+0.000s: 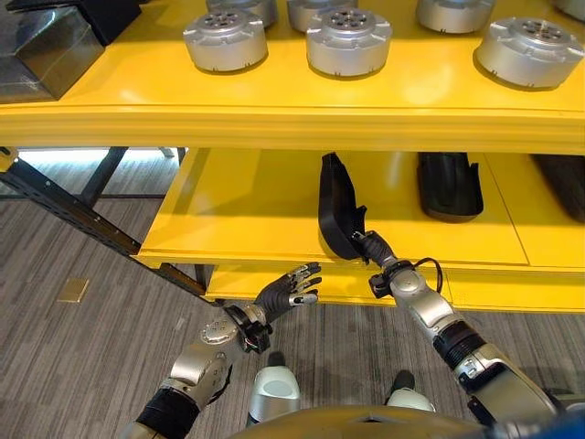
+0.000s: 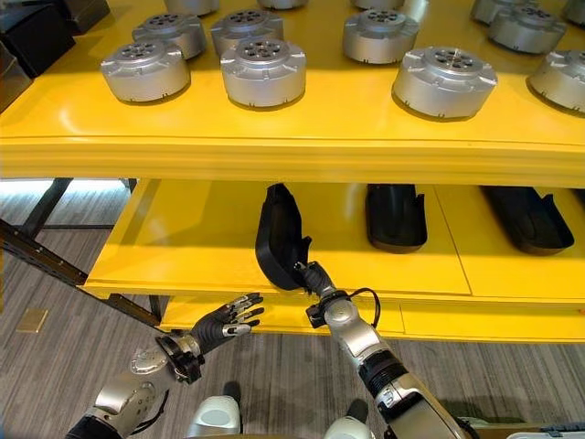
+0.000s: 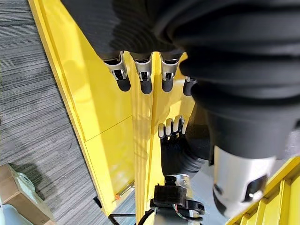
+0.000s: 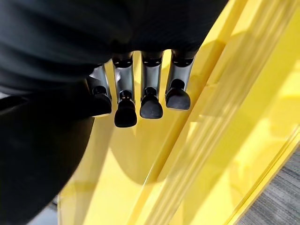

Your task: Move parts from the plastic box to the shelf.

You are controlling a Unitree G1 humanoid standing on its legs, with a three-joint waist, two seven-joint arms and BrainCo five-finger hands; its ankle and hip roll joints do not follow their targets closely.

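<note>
Right eye view: the right hand [image 2: 311,273] grips the black part [image 2: 277,240], upright on the lower shelf [image 2: 183,247].
Left hand [image 2: 224,322]: fingers spread, empty, below the shelf edge.
Progress: two black parts [image 2: 395,217] lie beyond the right hand; release remains.

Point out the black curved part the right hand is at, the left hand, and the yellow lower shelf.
Black curved plastic part [image 2: 279,233]: right eye view, its broad side.
Left hand [image 1: 285,293]: left eye view, its palm.
Yellow lower shelf [image 1: 247,210]: left eye view, bare surface.

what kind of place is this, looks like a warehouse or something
Probably a factory or parts store. Yellow metal shelves hold rows of round silver metal parts on top and black curved covers below, over grey striped flooring. The right robot hand is at one black cover.
</note>
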